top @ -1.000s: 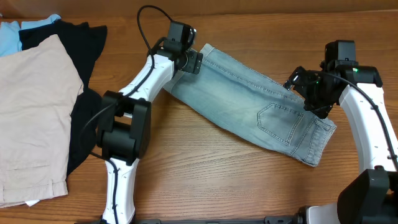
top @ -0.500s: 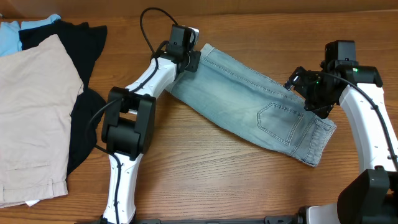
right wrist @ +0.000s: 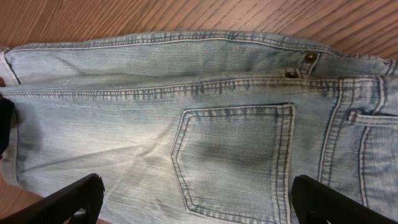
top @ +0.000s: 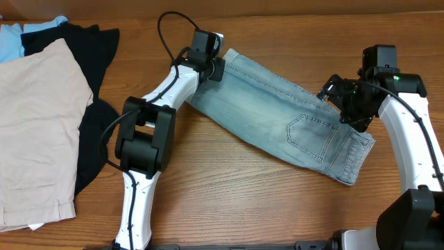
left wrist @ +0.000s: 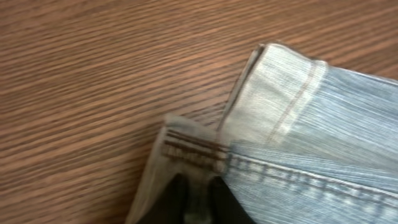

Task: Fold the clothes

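The clothes (top: 277,118), light blue denim shorts, lie folded lengthwise and slant across the table from upper left to lower right. My left gripper (top: 220,66) is at the far leg end. In the left wrist view its jaws (left wrist: 198,193) are pinched on a corner of the hemmed leg end (left wrist: 186,152). My right gripper (top: 347,111) hovers over the waist end. Seen from the right wrist, it (right wrist: 199,199) stands wide open above the stitched back pocket (right wrist: 236,149), with nothing between its fingers (right wrist: 74,199).
Beige shorts (top: 35,132) lie at the left over a black garment (top: 94,62), with a light blue cloth (top: 10,38) at the top left corner. Bare wooden table (top: 243,194) runs along the front.
The left gripper has edged forward to the leg hem and closed on it. The right arm and the shorts have not moved.
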Available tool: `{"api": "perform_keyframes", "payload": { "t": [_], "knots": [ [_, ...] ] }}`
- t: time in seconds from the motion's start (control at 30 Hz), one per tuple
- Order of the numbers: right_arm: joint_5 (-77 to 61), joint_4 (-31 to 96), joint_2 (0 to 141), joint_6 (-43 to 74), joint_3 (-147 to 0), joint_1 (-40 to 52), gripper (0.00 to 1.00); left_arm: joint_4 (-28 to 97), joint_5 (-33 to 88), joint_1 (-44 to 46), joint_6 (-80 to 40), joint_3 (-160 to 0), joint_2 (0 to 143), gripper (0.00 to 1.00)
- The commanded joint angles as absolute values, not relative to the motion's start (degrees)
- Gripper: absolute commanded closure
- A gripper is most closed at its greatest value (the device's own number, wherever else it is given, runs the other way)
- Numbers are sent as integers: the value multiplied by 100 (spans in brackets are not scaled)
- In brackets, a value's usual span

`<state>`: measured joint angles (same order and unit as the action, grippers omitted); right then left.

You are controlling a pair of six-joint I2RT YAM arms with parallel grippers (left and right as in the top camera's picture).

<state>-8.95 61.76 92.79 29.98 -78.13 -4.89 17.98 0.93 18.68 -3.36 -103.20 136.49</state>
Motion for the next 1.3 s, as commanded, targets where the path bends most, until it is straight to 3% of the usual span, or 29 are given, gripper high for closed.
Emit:
{"api": "perform_keyframes", "payload": {
  "t": [0.0, 0.6, 1.27],
  "knots": [
    [-843, 6169, 9255, 2954, -7915, -495, 0, 1763, 5, 1857, -392, -10372, 13760, 96],
    [-755, 6169, 9255, 2954, -7913, -495, 0, 2414, -12, 1894, -449, -11434, 13581, 96],
    [-687, 6160, 9255, 2954, -7915, -495, 0, 1933, -19, 2128, -427, -11692, 13579, 96]
  ]
}}
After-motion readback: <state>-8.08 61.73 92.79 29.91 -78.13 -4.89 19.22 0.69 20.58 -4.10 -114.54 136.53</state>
